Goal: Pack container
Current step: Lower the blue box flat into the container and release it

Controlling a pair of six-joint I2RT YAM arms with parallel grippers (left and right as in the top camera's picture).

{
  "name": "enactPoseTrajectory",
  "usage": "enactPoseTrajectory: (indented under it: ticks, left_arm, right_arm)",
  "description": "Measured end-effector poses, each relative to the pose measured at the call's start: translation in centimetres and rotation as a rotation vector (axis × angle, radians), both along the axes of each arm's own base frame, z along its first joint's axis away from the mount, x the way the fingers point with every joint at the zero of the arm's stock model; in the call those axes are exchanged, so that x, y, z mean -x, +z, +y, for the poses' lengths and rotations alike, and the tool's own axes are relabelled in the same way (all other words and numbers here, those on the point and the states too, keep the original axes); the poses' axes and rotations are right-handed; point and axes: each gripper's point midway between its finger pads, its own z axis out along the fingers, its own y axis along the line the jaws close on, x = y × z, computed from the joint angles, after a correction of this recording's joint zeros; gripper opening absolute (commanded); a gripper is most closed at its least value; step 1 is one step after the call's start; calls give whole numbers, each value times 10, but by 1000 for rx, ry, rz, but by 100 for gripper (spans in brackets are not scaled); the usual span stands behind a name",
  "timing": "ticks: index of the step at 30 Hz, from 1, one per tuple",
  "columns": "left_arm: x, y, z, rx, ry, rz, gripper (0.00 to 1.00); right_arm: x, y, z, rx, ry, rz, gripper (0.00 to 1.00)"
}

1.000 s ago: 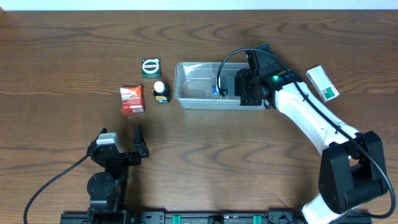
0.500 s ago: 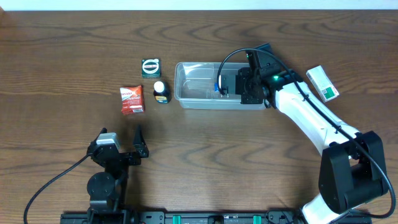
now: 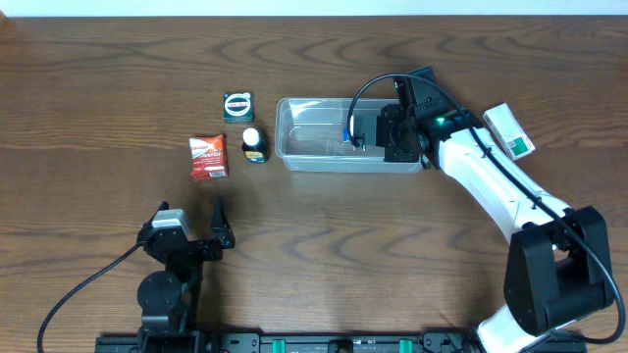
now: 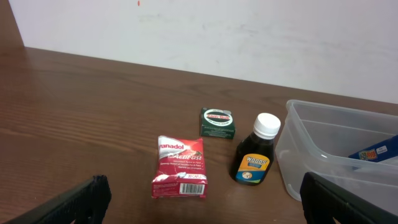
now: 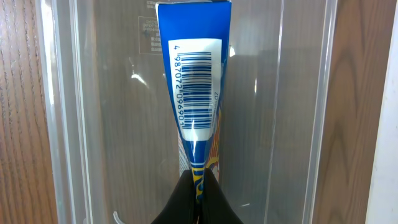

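Pinching a blue barcoded packet (image 5: 198, 93) at its narrow end, the right gripper (image 5: 198, 186) holds it inside the container (image 3: 294, 163); the left gripper (image 3: 192, 224) rests with fingers apart.

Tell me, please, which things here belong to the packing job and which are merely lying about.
In the job: clear rectangular plastic container; blue flat packet, held in the right gripper.
Lying about, maybe next: red paper packet; dark green square box; brown white-capped bottle; white and green box.
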Motion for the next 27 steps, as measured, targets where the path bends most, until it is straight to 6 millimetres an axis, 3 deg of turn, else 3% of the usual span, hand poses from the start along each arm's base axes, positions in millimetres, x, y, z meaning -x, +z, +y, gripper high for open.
enactPoseTrajectory:
  ticks: [7, 18, 22, 27]
  left_arm:
    - [0, 0, 0, 0, 0, 0, 98]
    - [0, 0, 0, 0, 0, 0, 98]
    - [0, 0, 0, 0, 0, 0, 98]
    - [0, 0, 0, 0, 0, 0, 98]
  right_arm:
    - [-1, 0, 0, 4, 1, -5, 29]
    - [-3, 2, 1, -8, -13, -10, 35]
    - [-2, 2, 4, -25, -38, 0, 50]
    - [3, 16, 15, -65, -66, -11, 52]
